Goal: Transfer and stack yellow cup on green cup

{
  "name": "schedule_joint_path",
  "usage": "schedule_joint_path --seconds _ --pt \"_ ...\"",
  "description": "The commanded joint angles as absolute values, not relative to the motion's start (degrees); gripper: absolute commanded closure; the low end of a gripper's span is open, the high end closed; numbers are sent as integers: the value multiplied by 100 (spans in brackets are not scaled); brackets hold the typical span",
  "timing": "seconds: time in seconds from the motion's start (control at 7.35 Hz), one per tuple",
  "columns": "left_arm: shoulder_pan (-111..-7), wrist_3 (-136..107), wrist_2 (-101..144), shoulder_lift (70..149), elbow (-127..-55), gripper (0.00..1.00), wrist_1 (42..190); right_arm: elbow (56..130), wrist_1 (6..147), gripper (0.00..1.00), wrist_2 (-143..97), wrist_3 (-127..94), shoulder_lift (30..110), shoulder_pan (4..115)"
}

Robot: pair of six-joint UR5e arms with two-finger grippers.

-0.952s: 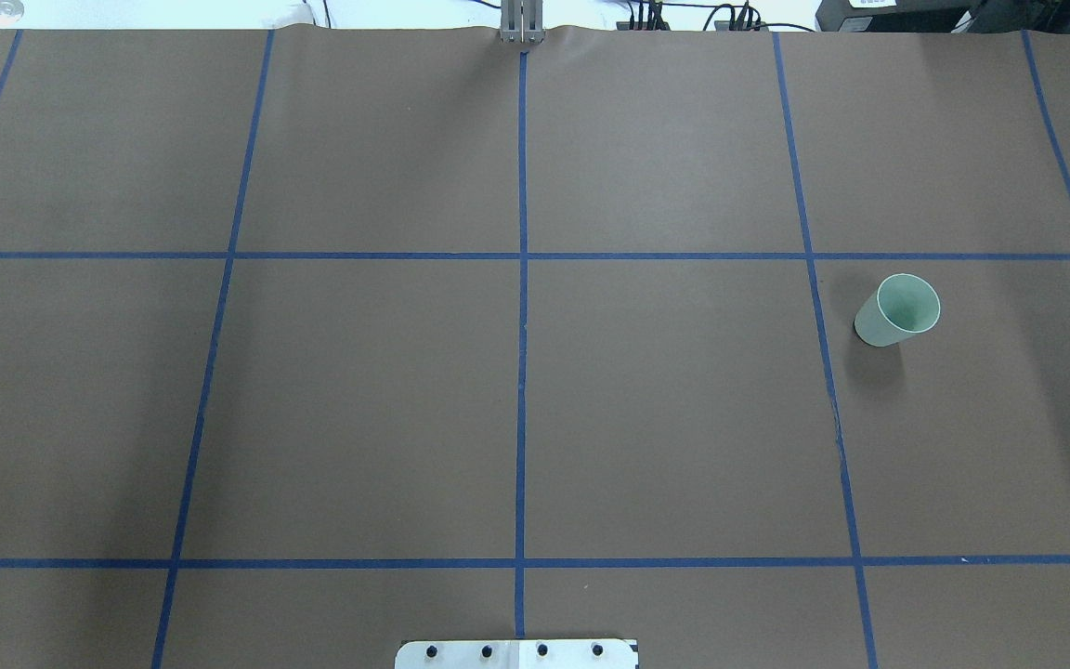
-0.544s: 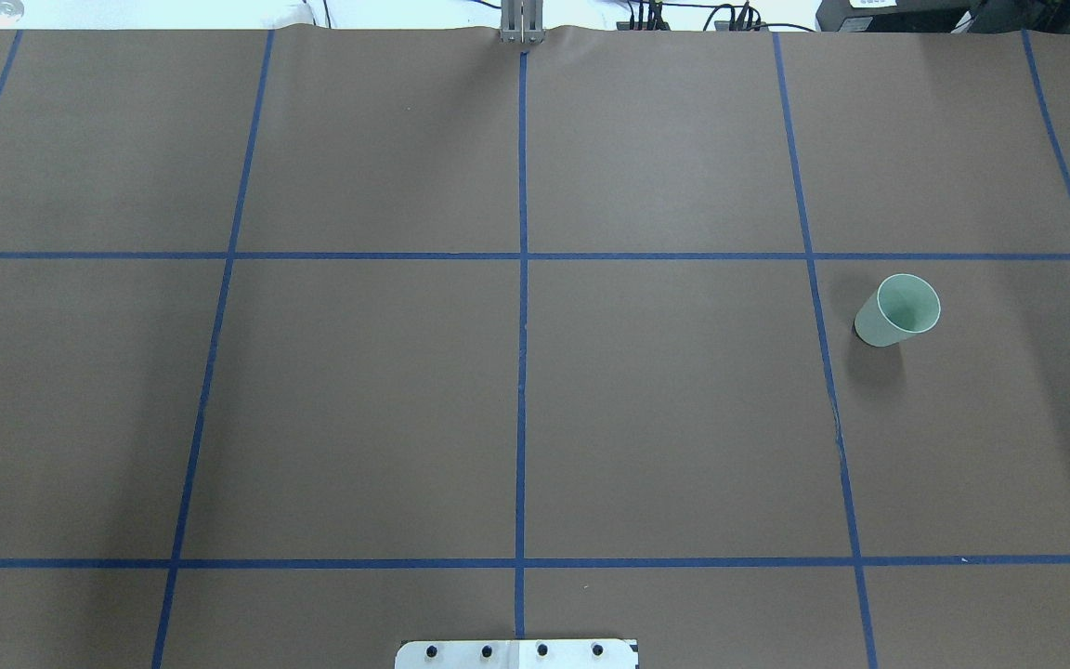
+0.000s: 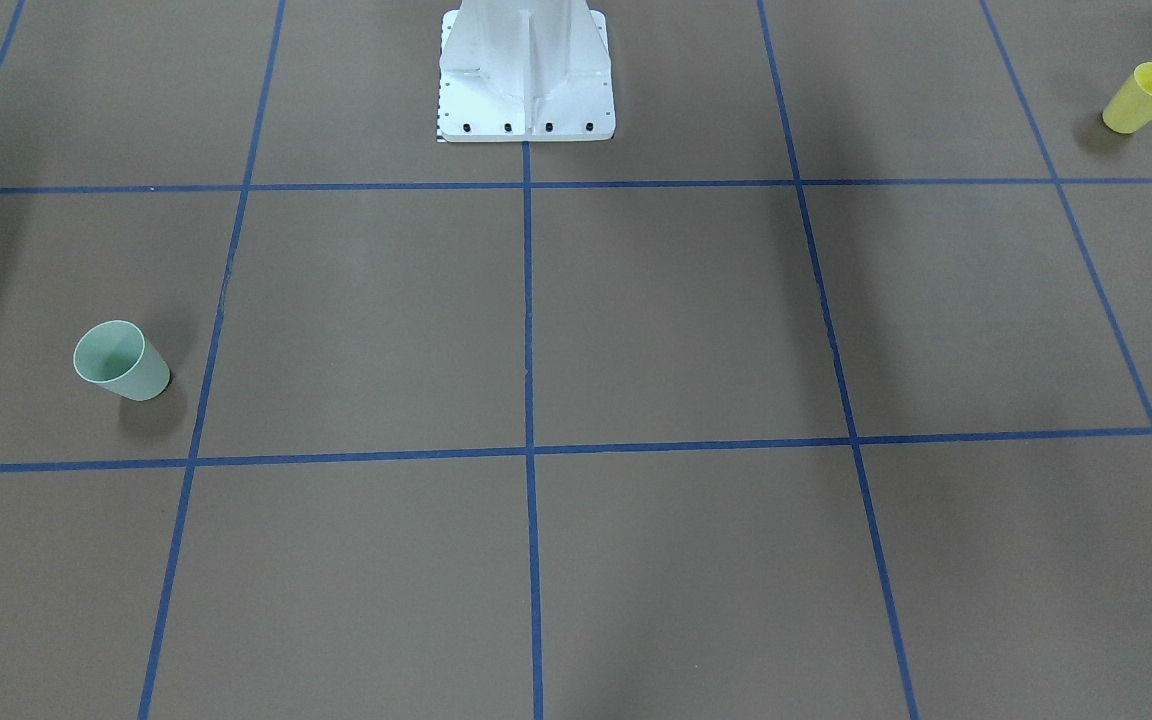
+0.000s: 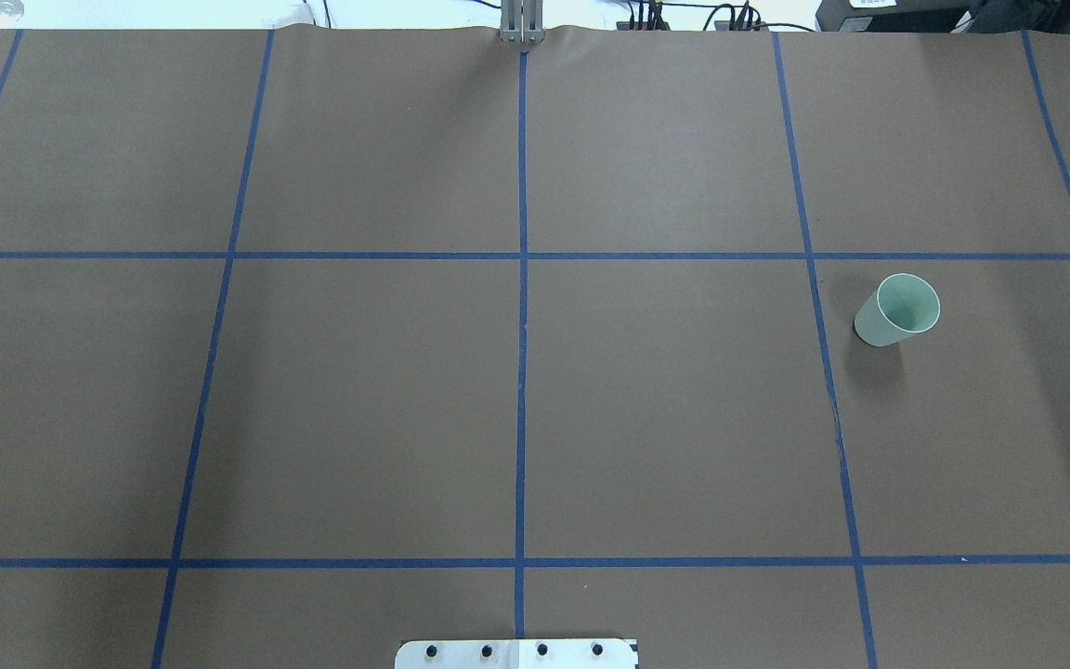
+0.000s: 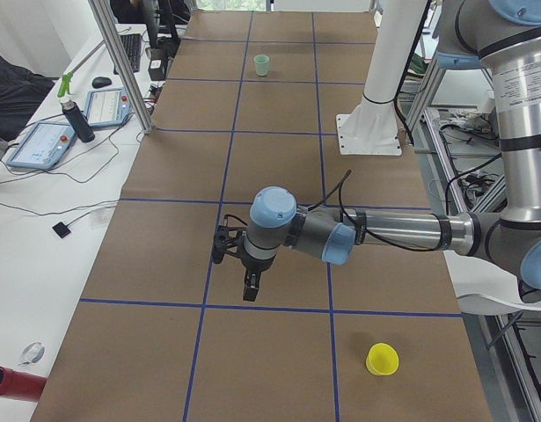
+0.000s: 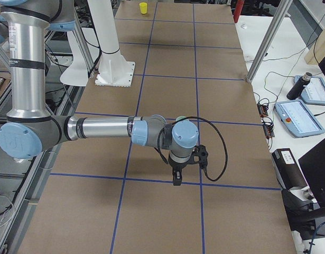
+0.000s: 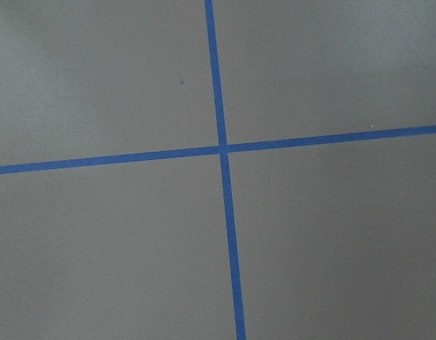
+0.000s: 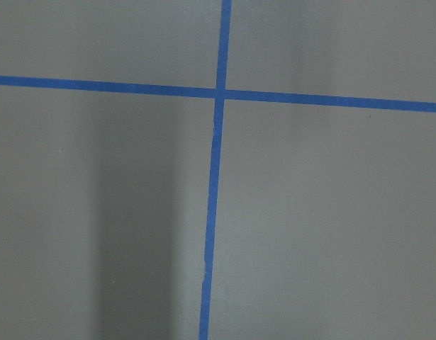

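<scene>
The yellow cup (image 3: 1144, 97) stands upright on the brown mat near the robot's left end; it also shows in the exterior left view (image 5: 382, 360) and far off in the exterior right view (image 6: 143, 7). It is out of the overhead view. The green cup (image 4: 897, 310) stands upright on the robot's right side, and shows in the front view (image 3: 121, 361) too. My left gripper (image 5: 250, 292) hangs above the mat, well away from the yellow cup. My right gripper (image 6: 176, 179) hangs above the mat, far from both cups. I cannot tell whether either is open or shut. Both wrist views show only mat and tape.
The white robot pedestal (image 3: 526, 80) stands at the table's robot-side edge. Blue tape lines (image 4: 522, 372) divide the mat into squares. An aluminium post (image 5: 120, 66) and a side desk with tablets (image 5: 41, 141) flank the table's operator side.
</scene>
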State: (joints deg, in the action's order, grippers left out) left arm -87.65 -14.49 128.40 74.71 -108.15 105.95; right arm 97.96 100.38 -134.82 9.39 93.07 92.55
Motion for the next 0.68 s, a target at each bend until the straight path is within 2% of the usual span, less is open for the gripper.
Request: schedule_joint_path --seconds 0.0,0.27,0.54 --pt "-8719 -1740 12176 6876 -11999 0 9726 9870 10037 1 -13456 941 9264 9255" --pt "-8701 -2063 11796 6724 -13144 0 8164 10308 10081 1 -13395 940 9255 9246" --pt "-8204 -3394 11324 6541 -13429 0 7989 10458 10081 1 -13429 940 9272 9246"
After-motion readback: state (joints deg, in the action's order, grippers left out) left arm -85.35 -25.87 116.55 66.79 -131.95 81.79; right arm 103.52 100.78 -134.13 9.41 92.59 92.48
